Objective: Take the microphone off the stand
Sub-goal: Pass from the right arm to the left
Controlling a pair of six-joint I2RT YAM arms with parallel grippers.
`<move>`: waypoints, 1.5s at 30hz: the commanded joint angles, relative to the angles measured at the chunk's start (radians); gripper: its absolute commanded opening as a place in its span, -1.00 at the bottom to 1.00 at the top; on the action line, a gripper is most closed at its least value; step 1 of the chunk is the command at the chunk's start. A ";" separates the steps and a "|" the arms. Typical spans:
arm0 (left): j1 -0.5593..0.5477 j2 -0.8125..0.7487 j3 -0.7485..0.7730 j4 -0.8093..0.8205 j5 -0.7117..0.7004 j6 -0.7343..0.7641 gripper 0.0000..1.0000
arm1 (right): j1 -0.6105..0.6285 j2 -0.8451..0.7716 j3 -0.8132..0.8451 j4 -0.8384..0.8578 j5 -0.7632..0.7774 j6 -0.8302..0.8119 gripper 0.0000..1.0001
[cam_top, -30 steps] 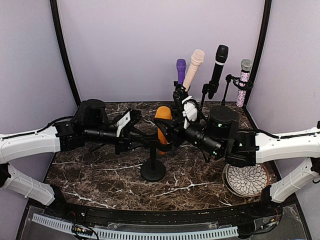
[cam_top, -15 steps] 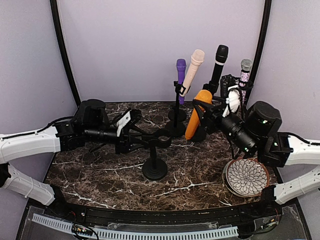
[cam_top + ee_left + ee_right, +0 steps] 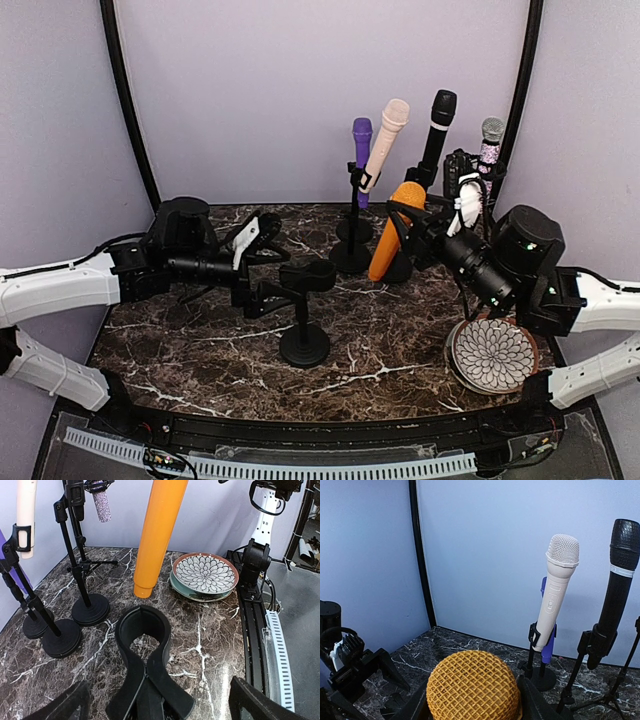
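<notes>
The short black metal stand [image 3: 305, 342] stands in the middle of the dark marble table [image 3: 180, 340], with its empty black clip [image 3: 310, 274] on top. The left gripper [image 3: 278, 272] reaches the clip from the left, one finger on each side and apart from it. Right of and behind the stand, the orange plastic microphone [image 3: 390, 238] hangs tilted above the table, clasped in the right gripper [image 3: 420, 225]. Behind it, four stands along the back wall hold, left to right, a purple microphone [image 3: 361, 138], a cream microphone [image 3: 388, 132], a black microphone [image 3: 437, 130] and a glittery silver microphone [image 3: 488, 165]. A stack of patterned ceramic plates [image 3: 492, 356] lies at the near right, under the right arm
</notes>
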State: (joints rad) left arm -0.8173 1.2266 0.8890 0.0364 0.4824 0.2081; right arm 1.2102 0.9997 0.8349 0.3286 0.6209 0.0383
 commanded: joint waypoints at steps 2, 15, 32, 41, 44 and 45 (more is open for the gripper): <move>-0.003 -0.065 0.001 0.063 0.025 -0.039 0.98 | 0.000 -0.036 0.024 0.028 -0.026 0.016 -0.95; -0.002 -0.093 0.123 0.111 -0.002 -0.235 0.98 | -0.001 0.002 0.176 0.008 -0.175 0.024 -0.94; -0.003 -0.012 0.373 -0.044 0.119 -0.258 0.98 | -0.006 0.305 0.547 -0.083 -0.507 0.136 -0.94; -0.003 -0.009 0.380 -0.085 0.127 -0.235 0.40 | -0.008 0.362 0.578 -0.074 -0.576 0.174 -0.94; -0.003 -0.014 0.371 -0.073 0.125 -0.231 0.29 | -0.011 0.371 0.582 -0.075 -0.581 0.182 -0.94; -0.003 -0.017 0.367 -0.069 0.130 -0.231 0.27 | -0.012 0.373 0.583 -0.074 -0.581 0.184 -0.94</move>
State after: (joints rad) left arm -0.8173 1.2320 1.2430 -0.0349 0.5961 -0.0372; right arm 1.2057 1.3670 1.3792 0.2039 0.0700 0.1974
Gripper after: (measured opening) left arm 0.652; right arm 0.490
